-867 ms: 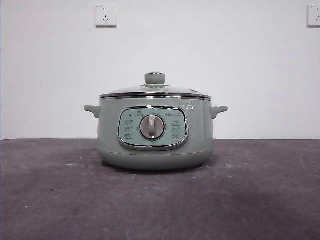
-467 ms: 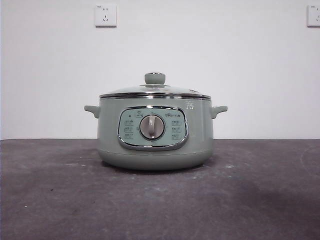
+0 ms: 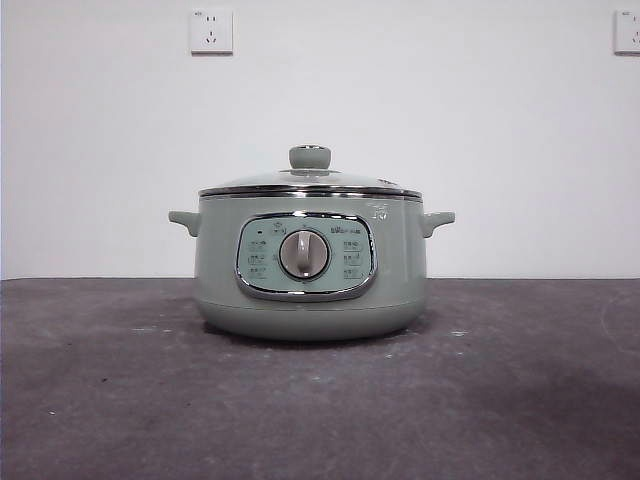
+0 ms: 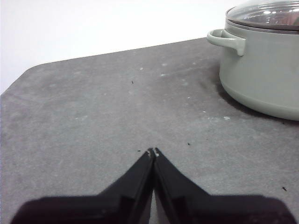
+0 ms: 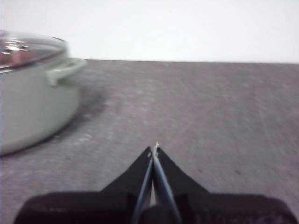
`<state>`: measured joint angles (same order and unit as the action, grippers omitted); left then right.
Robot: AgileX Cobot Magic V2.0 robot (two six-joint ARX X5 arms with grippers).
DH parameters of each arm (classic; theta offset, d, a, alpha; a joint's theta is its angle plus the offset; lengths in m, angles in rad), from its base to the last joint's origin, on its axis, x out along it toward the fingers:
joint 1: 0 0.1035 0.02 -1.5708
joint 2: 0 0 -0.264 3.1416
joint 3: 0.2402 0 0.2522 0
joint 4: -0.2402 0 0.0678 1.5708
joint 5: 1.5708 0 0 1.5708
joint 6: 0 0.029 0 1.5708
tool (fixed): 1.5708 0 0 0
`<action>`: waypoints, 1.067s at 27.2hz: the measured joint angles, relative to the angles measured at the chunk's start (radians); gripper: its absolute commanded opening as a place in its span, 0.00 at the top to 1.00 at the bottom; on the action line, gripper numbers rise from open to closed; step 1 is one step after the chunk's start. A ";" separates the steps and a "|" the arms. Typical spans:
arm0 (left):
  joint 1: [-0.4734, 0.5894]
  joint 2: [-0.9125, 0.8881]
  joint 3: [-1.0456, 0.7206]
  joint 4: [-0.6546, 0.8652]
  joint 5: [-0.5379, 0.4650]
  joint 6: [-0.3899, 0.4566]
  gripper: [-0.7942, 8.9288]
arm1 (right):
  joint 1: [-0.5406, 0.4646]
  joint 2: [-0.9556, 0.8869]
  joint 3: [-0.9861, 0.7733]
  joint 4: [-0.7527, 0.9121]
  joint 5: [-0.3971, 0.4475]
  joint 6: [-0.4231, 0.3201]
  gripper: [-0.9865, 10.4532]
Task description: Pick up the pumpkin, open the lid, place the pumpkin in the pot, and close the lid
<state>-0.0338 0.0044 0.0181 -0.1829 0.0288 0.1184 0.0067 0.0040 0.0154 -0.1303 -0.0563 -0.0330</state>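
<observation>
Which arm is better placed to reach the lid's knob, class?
Right, though only narrowly: the pot looms nearer the right gripper than the left gripper. Both are shut and empty, and the lid is on.

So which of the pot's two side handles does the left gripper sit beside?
The handle seen in the left wrist view, jutting from the pot toward the shut left gripper. The opposite handle faces the right gripper.

Left end effector [image 4: 153,151] — two matte black wedge-shaped jaws tapering to fine tips flecked with pale specks. Right end effector [image 5: 154,148] — the same black wedges, with thin grey-blue inner edges between them.
</observation>
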 measured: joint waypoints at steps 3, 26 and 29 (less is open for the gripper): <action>0.000 0.000 0.000 0.000 0.000 0.000 0.92 | 0.000 0.000 0.001 -0.041 0.016 0.009 0.91; 0.000 0.000 0.000 0.000 0.000 0.000 0.92 | 0.000 0.000 0.001 -0.041 0.012 0.015 0.91; 0.000 0.000 0.000 0.000 0.000 0.000 0.92 | 0.000 0.000 0.001 -0.041 0.012 0.015 0.91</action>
<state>-0.0338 0.0048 0.0181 -0.1833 0.0288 0.1184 0.0067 0.0040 0.0162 -0.1715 -0.0441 -0.0181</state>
